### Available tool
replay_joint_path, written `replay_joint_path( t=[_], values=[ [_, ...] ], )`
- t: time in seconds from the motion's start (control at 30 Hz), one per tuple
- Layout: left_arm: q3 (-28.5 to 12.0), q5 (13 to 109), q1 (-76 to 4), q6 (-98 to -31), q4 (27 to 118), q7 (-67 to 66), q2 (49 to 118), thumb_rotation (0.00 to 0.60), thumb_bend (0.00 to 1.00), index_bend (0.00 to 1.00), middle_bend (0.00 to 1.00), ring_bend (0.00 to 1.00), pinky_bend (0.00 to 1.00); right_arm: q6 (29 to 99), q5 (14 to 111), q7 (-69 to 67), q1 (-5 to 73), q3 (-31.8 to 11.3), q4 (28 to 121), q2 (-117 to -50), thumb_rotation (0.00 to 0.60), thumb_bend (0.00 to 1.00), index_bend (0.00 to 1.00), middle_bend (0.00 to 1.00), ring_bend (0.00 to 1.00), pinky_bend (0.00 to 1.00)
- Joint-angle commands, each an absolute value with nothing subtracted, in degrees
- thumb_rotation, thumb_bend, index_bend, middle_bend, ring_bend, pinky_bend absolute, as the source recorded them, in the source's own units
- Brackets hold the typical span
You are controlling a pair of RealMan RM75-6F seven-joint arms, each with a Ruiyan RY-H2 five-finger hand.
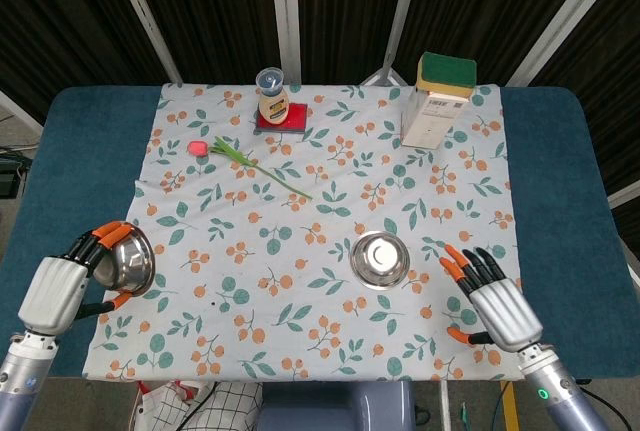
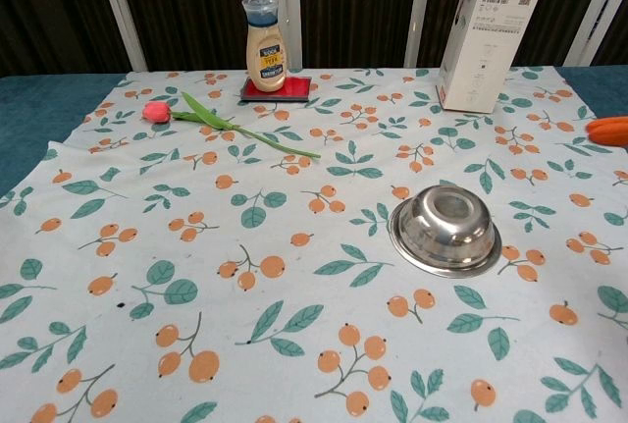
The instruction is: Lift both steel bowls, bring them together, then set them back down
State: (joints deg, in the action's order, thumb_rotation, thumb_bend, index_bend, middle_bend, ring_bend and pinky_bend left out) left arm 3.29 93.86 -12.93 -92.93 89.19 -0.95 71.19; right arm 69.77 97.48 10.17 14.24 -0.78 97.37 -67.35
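**One bowl up, one bowl waiting**

The left hand [image 1: 62, 291] holds a steel bowl [image 1: 128, 259] off the table at the lower left of the head view, fingers curled round its rim, the bowl tipped on its side so its inside faces right. The chest view does not show this hand or bowl at all. The second bowl [image 1: 380, 258] sits upside down on the flowered cloth [image 1: 330, 201] at lower centre-right, apart from everything else. The right hand [image 1: 493, 301] hangs near it, just to its right, fingers spread and holding nothing; in the chest view only an orange fingertip [image 2: 608, 130] shows at the right edge.

Both bowls look empty, as far as the two views show. They appear thin, stiff and light, with polished sides that would likely be slippery, so the flared rim looks the surest place to take hold, pinched from the near or right side. A grip on the smooth rounded wall might slide.

At the top of the frame stand a sauce bottle [image 1: 271, 98] on a red coaster [image 1: 283, 117], a carton [image 1: 433, 116] topped by a sponge [image 1: 446, 69], and a tulip [image 1: 245, 161] lying flat.
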Motion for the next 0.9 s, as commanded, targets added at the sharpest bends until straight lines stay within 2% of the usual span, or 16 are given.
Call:
replay_joint_path(
  t=[0.03,0.33,0.9],
  values=[
    [3.0,93.9,-12.0,-93.3,87.0,-0.9,72.3,0.6,0.32,0.36,0.61,0.5,0.7,63.7,92.7,15.6,18.1,-3.1,98.8,-71.2,0.46,0.15,0.0,0.0,0.0,0.0],
    [0.6,89.2,-14.4,-86.0,87.9,-6.3,72.5,0.6,0.32,0.36,0.61,0.5,0.7,55.8,83.8,23.4,23.4,-6.2,96.6,-77.6,0.46,0.15,0.0,0.0,0.0,0.0],
    [-4.1,81.0,-18.5,-76.9,93.2,-14.2,72.7,0.6,0.32,0.36,0.61,0.5,0.7,49.6,72.1,33.7,31.6,-10.0,92.6,-83.8,0.459,0.15,0.0,0.0,0.0,0.0]
  ],
)
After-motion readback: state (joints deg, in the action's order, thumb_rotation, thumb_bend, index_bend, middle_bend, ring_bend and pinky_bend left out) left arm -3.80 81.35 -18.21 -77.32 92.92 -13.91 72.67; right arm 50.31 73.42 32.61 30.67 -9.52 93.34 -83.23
